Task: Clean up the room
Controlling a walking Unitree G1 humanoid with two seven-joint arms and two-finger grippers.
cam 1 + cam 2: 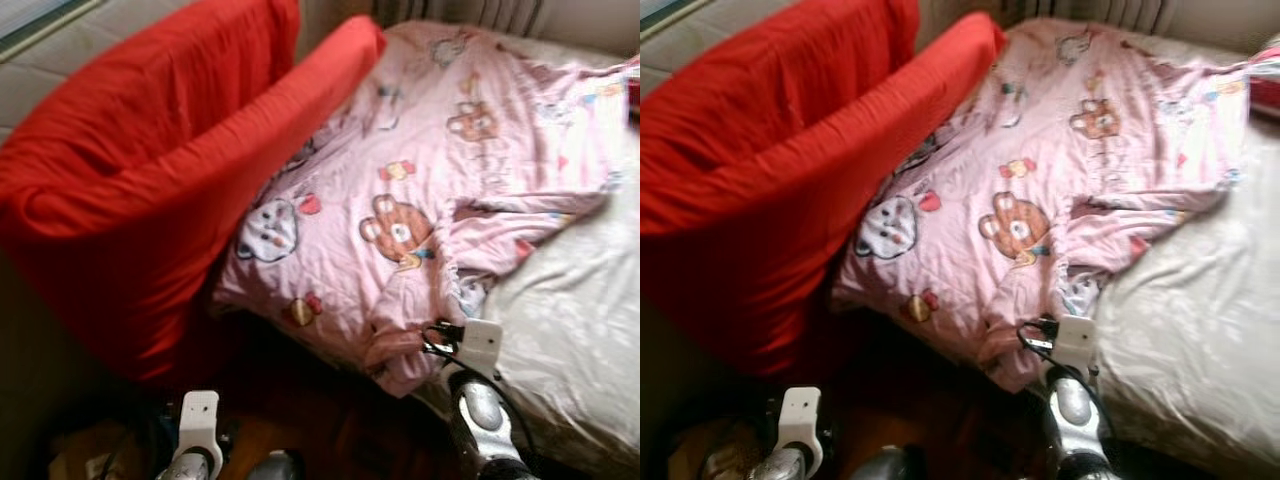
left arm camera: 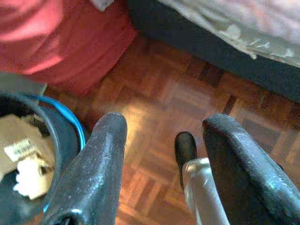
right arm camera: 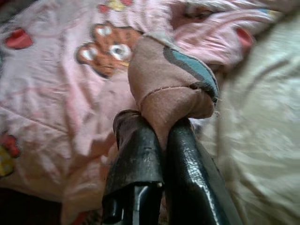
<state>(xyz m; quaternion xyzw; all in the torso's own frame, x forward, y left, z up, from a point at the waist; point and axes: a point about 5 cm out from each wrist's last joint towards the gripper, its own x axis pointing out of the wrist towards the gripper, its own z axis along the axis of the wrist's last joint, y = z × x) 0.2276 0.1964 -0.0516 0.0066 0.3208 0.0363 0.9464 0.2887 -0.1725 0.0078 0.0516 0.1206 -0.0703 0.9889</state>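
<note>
A pink blanket point(image 1: 430, 180) printed with cartoon bears lies spread over the bed, its near corner hanging off the edge. My right gripper point(image 3: 161, 126) is shut on a bunched fold of the blanket point(image 3: 173, 89) at that near corner. The right wrist point(image 1: 480, 345) sits just at the bed's edge. My left gripper point(image 2: 164, 126) is open and holds nothing. It hangs low over the wooden floor point(image 2: 164, 89), and its wrist point(image 1: 200, 420) is by the red cushion's foot.
A big red cushion point(image 1: 150, 170) leans against the bed's left side. The white sheet point(image 1: 570, 310) is bare on the right of the bed. A dark bin point(image 2: 65, 136) with a blue liner and cardboard scraps stands on the floor beside my left gripper.
</note>
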